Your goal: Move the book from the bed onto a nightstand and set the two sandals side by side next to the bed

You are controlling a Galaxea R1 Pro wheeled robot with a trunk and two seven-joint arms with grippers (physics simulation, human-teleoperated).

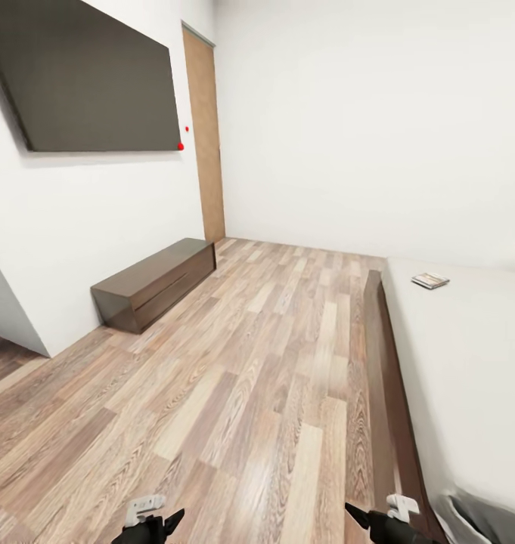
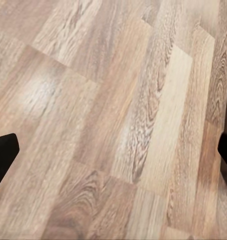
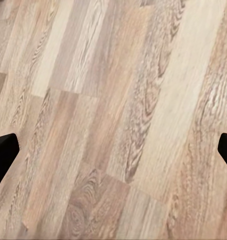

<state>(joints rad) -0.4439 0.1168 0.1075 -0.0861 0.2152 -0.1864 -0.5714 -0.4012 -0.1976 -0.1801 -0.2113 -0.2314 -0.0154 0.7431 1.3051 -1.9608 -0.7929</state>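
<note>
A bedroom with white walls and a grey-brown wood-plank floor (image 1: 249,363) is seen from the head camera. A large dark screen (image 1: 91,75) is mounted on the wall at about 10 o'clock, a brown door (image 1: 204,136) stands at about 11 o'clock, and a long dark low cabinet (image 1: 155,283) is placed against the wall below the screen. The bed (image 1: 469,363) is found at 3 o'clock, with its light-grey mattress and its dark brown frame running along the floor. The book (image 1: 430,281) is lying flat on the mattress, at about 2 o'clock, near the far part of the bed and well apart from both arms. No sandal and no nightstand can be pointed out in these pictures.

The step in hand is judged to be the approach: the book is not yet reached and nothing is carried. For the next move, the base should be driven forward along the bed frame until the book is within reach of the right arm, and then the arm should be raised over the mattress.

The left claw (image 1: 153,520) is seen at 7 o'clock and the right claw (image 1: 378,515) at 5 o'clock, both low over the floor. In each wrist view the two dark fingertips (image 2: 3,152) (image 3: 3,150) are set wide apart at the picture's edges, with bare planks between them. Both claws are therefore spread wide, and nothing is held or touched by them
</note>
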